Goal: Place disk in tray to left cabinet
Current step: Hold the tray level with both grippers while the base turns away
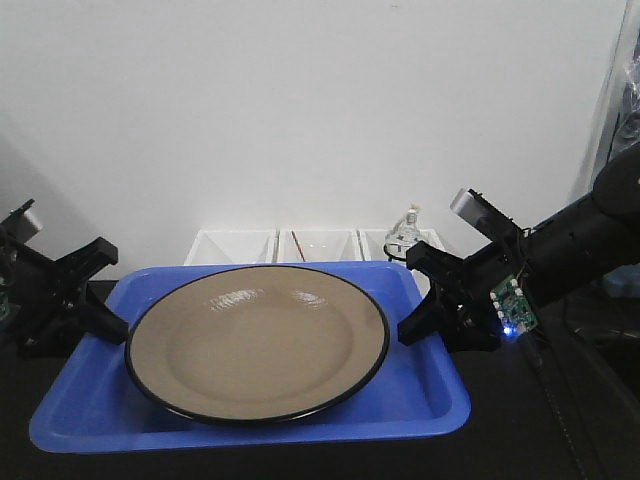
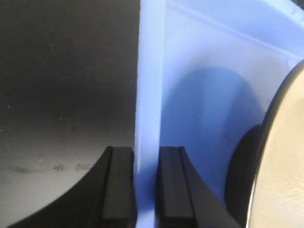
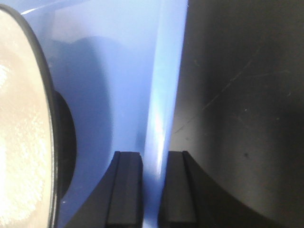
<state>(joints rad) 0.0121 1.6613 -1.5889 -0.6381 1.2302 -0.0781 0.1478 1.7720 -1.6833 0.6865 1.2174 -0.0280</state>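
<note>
Nearest you, the blue tray (image 1: 90, 420) sits over the dark bench (image 1: 560, 430), and you cannot tell whether it rests there or is lifted clear. The tan disk (image 1: 258, 340) lies flat in it, face up, roughly centred, with its black rim close to the tray's near wall. It is loose and glossy, so if one arm rises faster than the other, the tilt is likely to send it sliding against the low rim or over it. At the short ends, the left end effector (image 2: 145, 156) is clamped on the left rim and the right end effector (image 3: 154, 159) on the right rim. Each grips only thin plastic, which could flex or slip if you pull the arms apart or twist them. Just beyond the far rim stand white open-front bins (image 1: 240, 245) and a small glass bottle (image 1: 405, 235). Pushing forward could knock them. The left cabinet is out of view, so plan the swing carefully. The tray's long axis runs left to right between the arms, and the round disk has none.
</note>
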